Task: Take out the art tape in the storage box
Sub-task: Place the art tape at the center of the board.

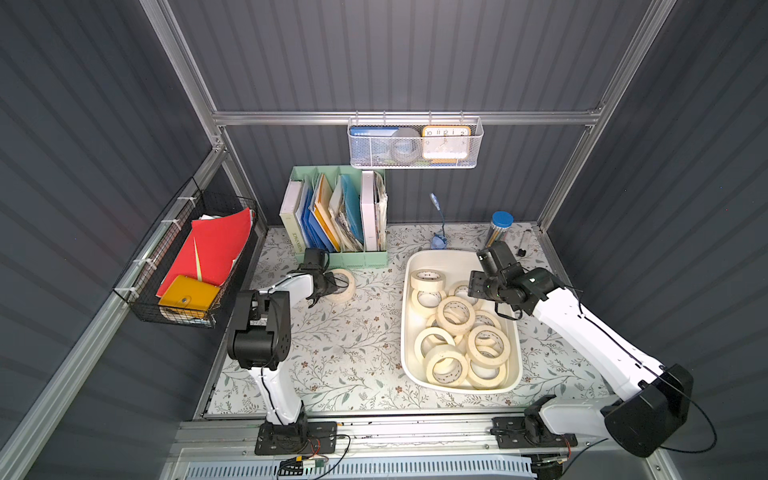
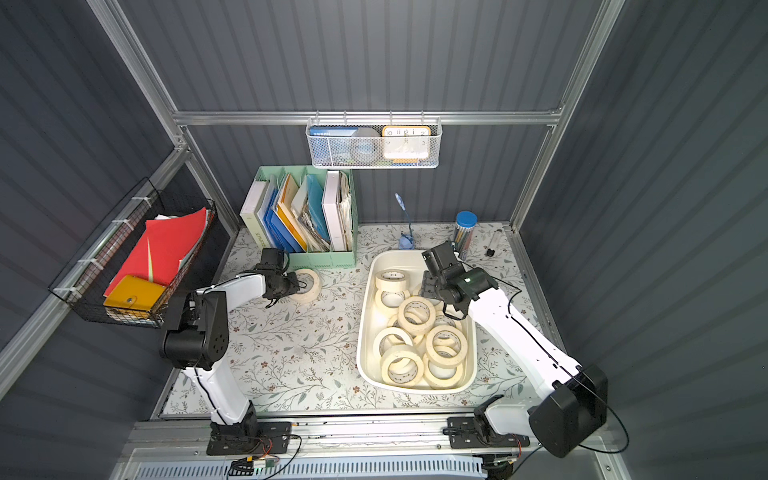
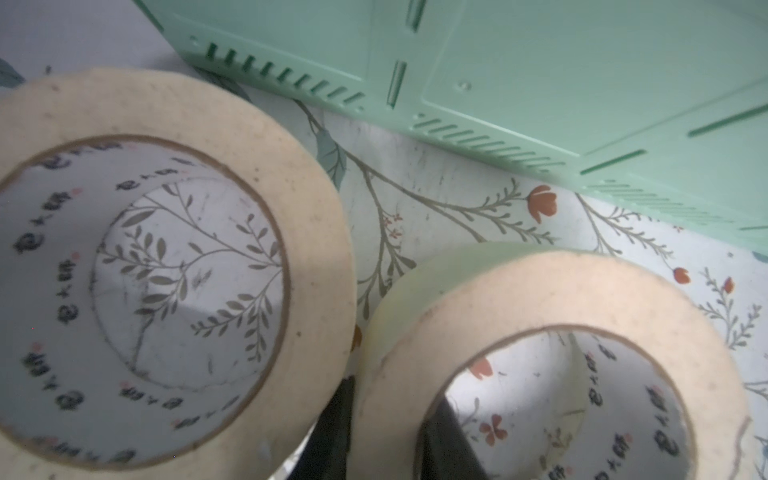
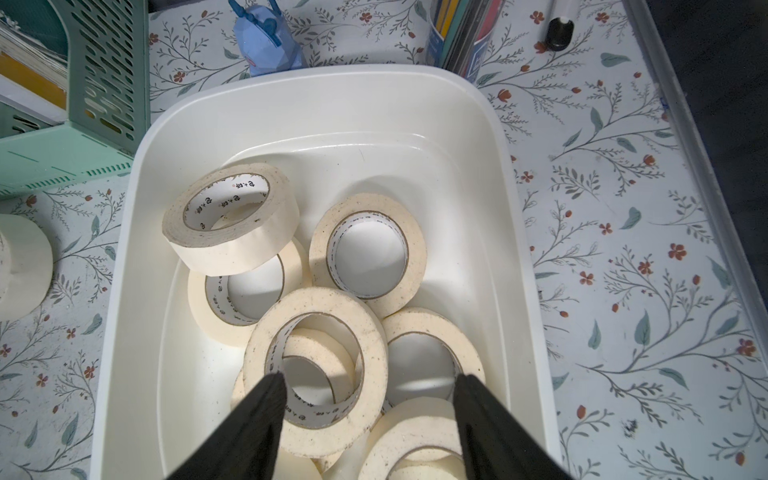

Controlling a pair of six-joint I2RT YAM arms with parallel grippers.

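Right of file organizer (image 1: 340,259): storage box (image 1: 446,259) holding art tape (image 1: 455,316)

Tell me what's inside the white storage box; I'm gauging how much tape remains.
The storage box holds a pile of cream art tape rolls, overlapping, with its far end bare. Lower rolls are partly covered, so the count cannot be told.

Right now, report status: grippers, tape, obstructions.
Left gripper shut on a tape roll, outside the box. Right gripper open above the storage box. Many rolls left inside. Nothing in the way.
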